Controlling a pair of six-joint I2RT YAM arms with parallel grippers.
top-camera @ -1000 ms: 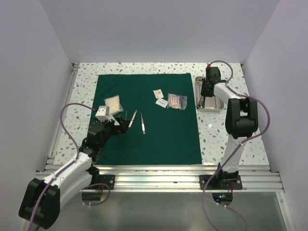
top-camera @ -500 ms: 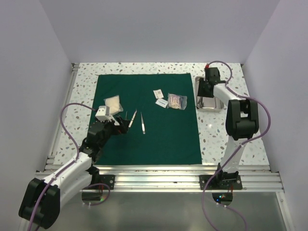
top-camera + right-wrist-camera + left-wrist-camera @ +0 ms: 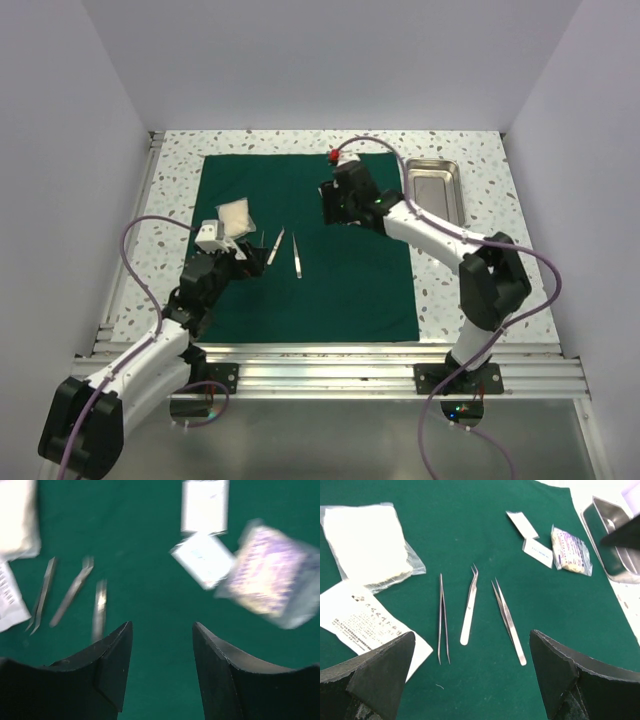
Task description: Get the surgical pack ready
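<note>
speckled table, surgical pack spread flat, right hand parted above it

Left-wrist view: gauze pkt in clear wrap, upper left. Printed paper slip just below it, edges meeting. Centre: 3 steel tweezers side by side, not touching: thin straight pair at left, bent-tip pair in the middle, angled pair at right. Upper right: upper white sachet, lower white sachet near it, then a clear bag w/ purple print. Steel tray at far right edge. Top view: the tray sits upper right on the speckled tabletop.
</note>
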